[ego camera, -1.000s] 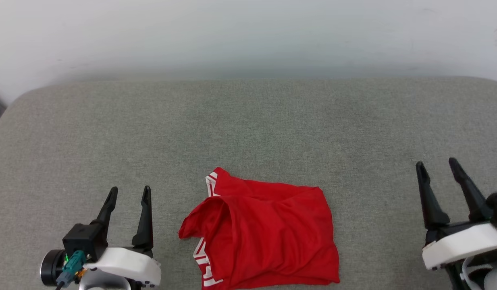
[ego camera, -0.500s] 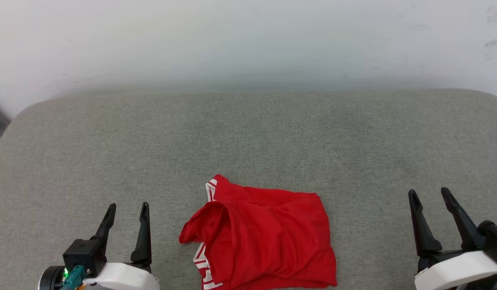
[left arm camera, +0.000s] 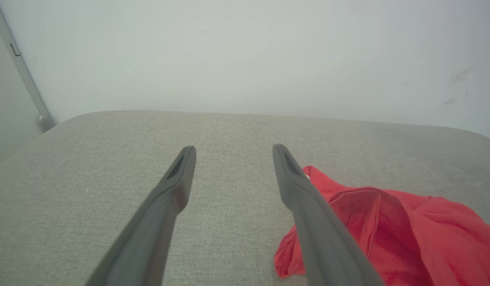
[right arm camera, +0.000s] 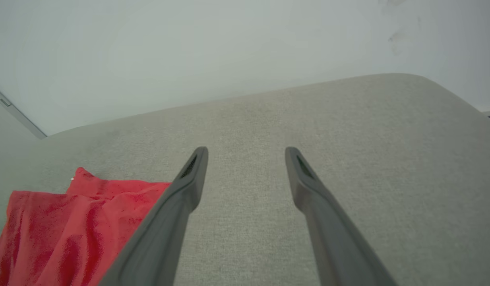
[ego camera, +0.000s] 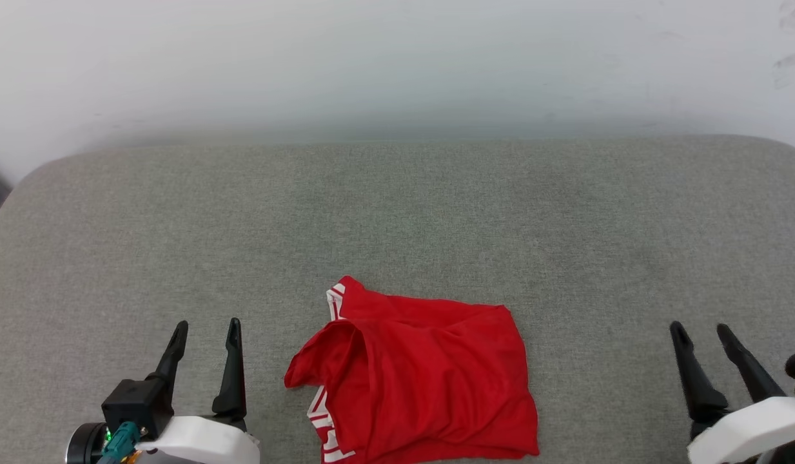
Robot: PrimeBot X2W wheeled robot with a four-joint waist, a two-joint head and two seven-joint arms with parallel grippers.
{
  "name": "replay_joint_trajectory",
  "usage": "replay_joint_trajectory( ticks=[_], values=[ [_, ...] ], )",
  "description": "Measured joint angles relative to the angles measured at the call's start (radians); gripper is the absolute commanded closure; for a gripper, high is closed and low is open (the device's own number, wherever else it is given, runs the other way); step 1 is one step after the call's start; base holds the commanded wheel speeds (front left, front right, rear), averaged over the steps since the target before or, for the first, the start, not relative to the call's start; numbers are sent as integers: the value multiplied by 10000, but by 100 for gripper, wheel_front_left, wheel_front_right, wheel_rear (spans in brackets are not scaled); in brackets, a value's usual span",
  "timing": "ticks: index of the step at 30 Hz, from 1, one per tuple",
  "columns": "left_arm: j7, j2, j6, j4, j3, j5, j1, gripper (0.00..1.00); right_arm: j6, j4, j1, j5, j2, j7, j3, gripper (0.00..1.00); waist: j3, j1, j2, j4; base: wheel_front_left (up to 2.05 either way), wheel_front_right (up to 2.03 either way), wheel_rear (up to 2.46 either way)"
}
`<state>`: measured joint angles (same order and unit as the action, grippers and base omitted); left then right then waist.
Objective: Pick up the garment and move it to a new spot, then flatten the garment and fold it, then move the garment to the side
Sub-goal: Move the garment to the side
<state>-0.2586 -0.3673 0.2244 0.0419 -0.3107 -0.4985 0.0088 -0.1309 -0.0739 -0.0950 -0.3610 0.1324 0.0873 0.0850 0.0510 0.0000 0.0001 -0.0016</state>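
Note:
The garment (ego camera: 423, 380), red with white striped trim along its left side, lies folded into a rough rectangle near the front middle of the grey cushion (ego camera: 397, 212). My left gripper (ego camera: 206, 325) stands open to the garment's left, a short way off, with nothing between its fingers. My right gripper (ego camera: 700, 328) is open at the lower right, well clear of the cloth. In the left wrist view the garment (left arm camera: 407, 234) lies right of the open fingers (left arm camera: 181, 174). The right wrist view has the garment (right arm camera: 70, 222) at the lower left, beside the open gripper (right arm camera: 246, 150).
A pale wall (ego camera: 397, 58) rises behind the cushion's far edge. The cushion's rounded corners show at the far left (ego camera: 42, 174) and far right (ego camera: 777, 145). A grey rail (left arm camera: 22, 71) runs down the wall at the left.
The right gripper has dropped toward the lower right corner of the head view. The head camera tilted slightly. The garment and left gripper hold their places.

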Motion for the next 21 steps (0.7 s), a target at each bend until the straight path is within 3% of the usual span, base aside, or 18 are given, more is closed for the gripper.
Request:
replay_joint_trajectory(
  ticks=[7, 13, 14, 16, 21],
  values=[
    [-13, 293, 127, -111, 211, 35, -167, 0, 2, 1360, 712, -1475, 918, 2006, 1223, 0, 137, 0, -1, 195, 0, 0, 0],
    [-17, 550, 13, -215, 435, 236, -300, 0, 2, 2849, 1520, -2541, 1457, 4648, 1670, 0, 281, 0, 0, 523, 0, 0, 0],
    [-17, 679, -71, -234, 489, 318, -358, 0, 2, 3225, 1796, -2895, 1325, 5480, 1732, 0, 343, 0, 0, 662, 0, 0, 0],
    [-17, 740, -125, -240, 523, 368, -395, 0, 0, 3359, 1859, -2922, 1241, 5856, 1695, 0, 379, 0, 0, 739, 0, 0, 0],
    [-29, 1064, -322, -159, 639, 522, -557, 0, 2, 3883, 2147, -3766, 8, 7622, 1787, 0, 560, 0, 0, 1185, 0, 0, 0]
  ],
)
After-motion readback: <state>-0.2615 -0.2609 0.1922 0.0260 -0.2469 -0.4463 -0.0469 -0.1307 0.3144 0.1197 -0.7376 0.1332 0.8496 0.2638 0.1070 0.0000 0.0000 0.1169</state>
